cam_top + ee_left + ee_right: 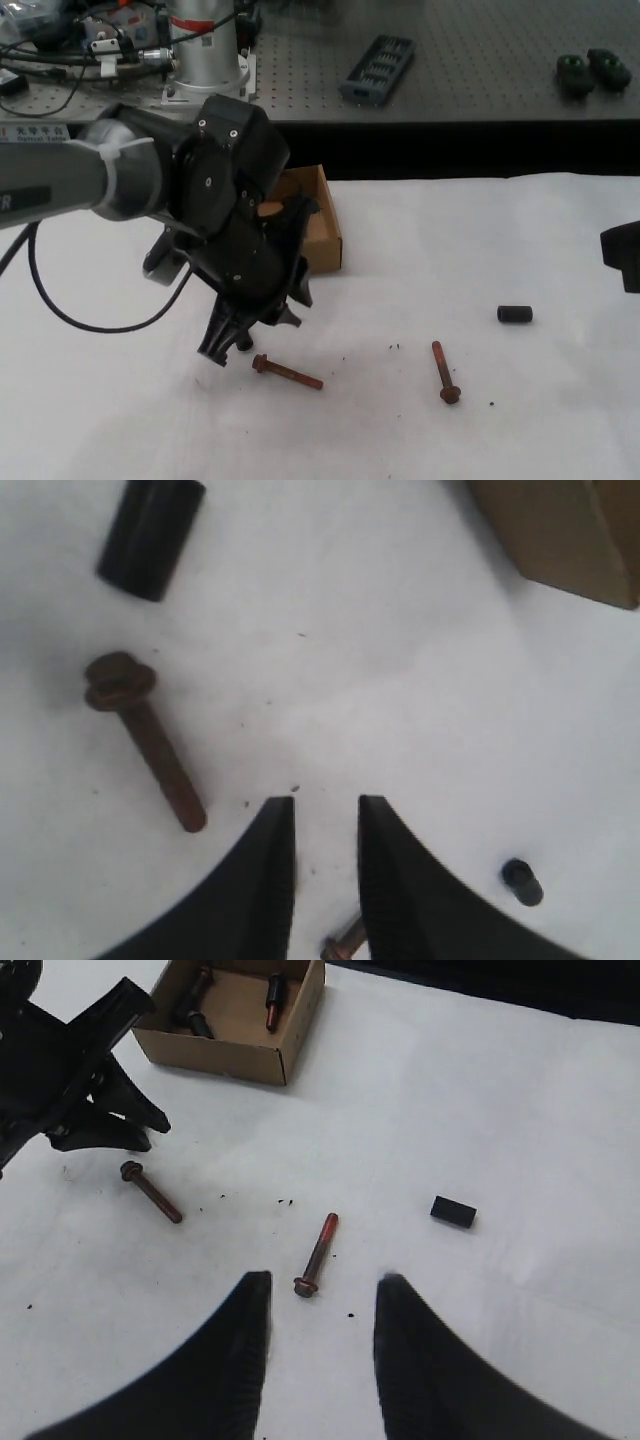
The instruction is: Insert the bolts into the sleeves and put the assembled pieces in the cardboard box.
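Observation:
A rusty bolt (287, 372) lies on the white cloth just beside my left gripper (225, 348), which points down at the cloth. In the left wrist view this bolt (145, 740) lies to one side of my left gripper (325, 805), whose fingers stand slightly open with nothing between them. A black sleeve (150, 535) lies close beyond the bolt's head. A second bolt (317, 1255) lies just ahead of my open, empty right gripper (325, 1277). Another black sleeve (453, 1211) rests farther to the right. The cardboard box (228, 1052) holds several assembled pieces.
The cardboard box (322, 225) stands right behind the left arm. The second bolt (445, 372) and the far sleeve (515, 314) lie on open cloth at the right. Behind the cloth, a perforated bench carries a metal post (205, 45) and cables.

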You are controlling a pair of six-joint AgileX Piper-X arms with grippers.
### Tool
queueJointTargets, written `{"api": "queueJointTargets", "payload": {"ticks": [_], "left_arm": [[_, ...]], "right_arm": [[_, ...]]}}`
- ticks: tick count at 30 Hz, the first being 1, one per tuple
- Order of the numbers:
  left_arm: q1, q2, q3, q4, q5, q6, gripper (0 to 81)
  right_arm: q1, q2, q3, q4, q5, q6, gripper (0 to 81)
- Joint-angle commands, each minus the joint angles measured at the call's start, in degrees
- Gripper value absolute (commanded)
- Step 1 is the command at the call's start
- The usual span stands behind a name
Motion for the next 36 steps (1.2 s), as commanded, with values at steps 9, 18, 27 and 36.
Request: {"api": "queueJointTargets", "payload": {"ticks": [9,18,27,36], "left_arm": [[-2.38,0.94,-0.83,8.39,-9.22,-7.33,17.1],[-2.64,2.97,-0.83,8.98,-10.00,-6.17,17.1],[-2.64,5.33,-0.95,3.61,-6.65,-4.68,35.9],[-2.64,5.31,-0.95,4.55,-8.59,-6.59,34.6]], "right_arm": [[-0.21,2.95,-0.03,-0.38,-0.36,0.04,26.4],[-0.21,2.93,-0.03,-0.06,-0.36,0.04,26.4],[-0.21,2.93,-0.03,-0.18,0.52,0.04,26.4],[-0.21,2.93,-0.03,-0.18,0.52,0.04,26.4]]}}
